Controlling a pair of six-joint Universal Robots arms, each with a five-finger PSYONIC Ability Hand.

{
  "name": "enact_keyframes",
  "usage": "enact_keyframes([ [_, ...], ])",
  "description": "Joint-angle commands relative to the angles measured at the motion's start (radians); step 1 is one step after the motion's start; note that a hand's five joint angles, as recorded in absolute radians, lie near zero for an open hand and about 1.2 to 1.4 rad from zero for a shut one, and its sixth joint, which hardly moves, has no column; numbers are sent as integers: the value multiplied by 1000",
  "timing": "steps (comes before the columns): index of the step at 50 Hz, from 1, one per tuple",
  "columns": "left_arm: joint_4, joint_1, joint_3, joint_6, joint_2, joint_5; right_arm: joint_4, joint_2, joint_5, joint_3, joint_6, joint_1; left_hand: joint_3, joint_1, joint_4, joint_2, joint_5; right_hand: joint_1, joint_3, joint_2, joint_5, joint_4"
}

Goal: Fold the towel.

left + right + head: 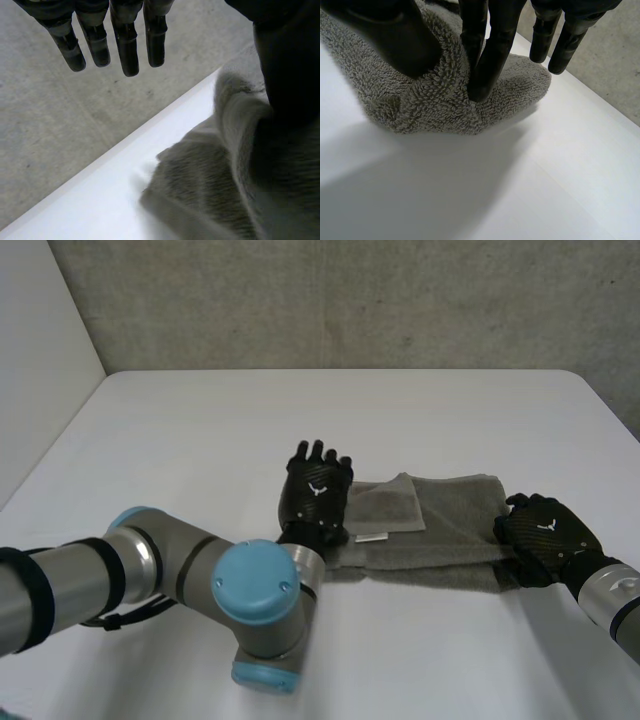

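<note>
A grey towel lies folded in a long strip on the white table, with a smaller folded flap and a white label near its left end. My left hand hovers at that left end; in the left wrist view its fingers are straight and clear of the cloth, while the thumb rests against the raised towel. My right hand is at the towel's right end. In the right wrist view a finger and the thumb pinch a ridge of the towel.
A grey concrete wall rises behind the table's far edge. My left arm crosses the near left part of the table. Bare tabletop surrounds the towel.
</note>
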Motion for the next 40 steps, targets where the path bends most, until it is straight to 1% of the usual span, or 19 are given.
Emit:
enact_keyframes([
  [1, 2, 53, 7, 15, 9, -6, 0, 0, 0, 0, 0, 1, -49, 28, -55, 25, 5, 38, -1, -5, 5, -53],
  [9, -1, 95, -11, 13, 56, -9, 0, 6, 0, 0, 0, 2, -49, 28, -55, 25, 5, 38, -1, -5, 5, -53],
  [15, 1, 130, -27, 13, 59, -8, 0, 17, 0, 0, -2, 5, -49, 28, -55, 25, 5, 38, -1, -5, 5, -53],
  [22, -8, 132, -36, 11, 52, -11, 2, 17, 5, 2, -20, 4, -49, 28, -55, 25, 5, 38, -1, -5, 5, -53],
  [29, -10, 109, -74, 7, 81, -20, 2, 17, 3, 2, -22, 1, -49, 25, -55, 22, 2, 38, -1, -5, 5, -53],
  [31, -10, 94, -106, 2, 143, -19, 0, 17, 3, 0, -22, -1, -49, 22, -55, 19, -1, 38, -1, -5, 5, -53],
  [32, -10, 93, -107, 2, 144, -19, 0, 17, 3, -1, -22, -2, -49, 22, -55, 19, -1, 38, -1, -5, 5, -53],
  [34, -10, 80, -140, -2, 197, -17, 0, 17, 3, -2, -22, -5, -49, 22, -55, 19, -1, 38, -1, -5, 5, -53],
  [40, -11, 49, -199, -7, 239, -14, 2, 6, 3, 0, -22, -12, -49, 22, -55, 19, -1, 38, -1, -5, 5, -53],
])
